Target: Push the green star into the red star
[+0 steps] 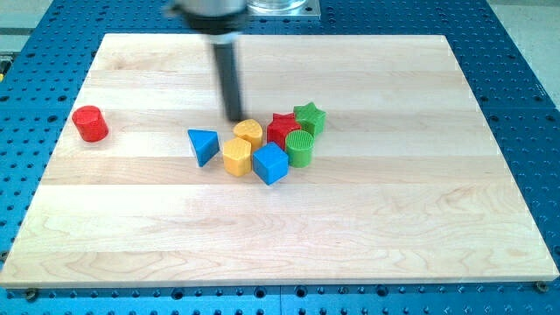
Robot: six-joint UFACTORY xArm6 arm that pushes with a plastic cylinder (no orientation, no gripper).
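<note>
The green star (310,116) sits right of the board's middle and touches the red star (282,127) on its upper right side. My tip (234,119) rests on the board just left of the cluster, close to the upper left of a yellow block (248,132), about 85 px left of the green star. A green cylinder (299,149) sits below the two stars and touches the red star.
A yellow hexagon-like block (237,157) and a blue cube (270,163) sit at the cluster's bottom. A blue triangle (203,145) lies to their left. A red cylinder (89,123) stands alone by the board's left edge (61,149).
</note>
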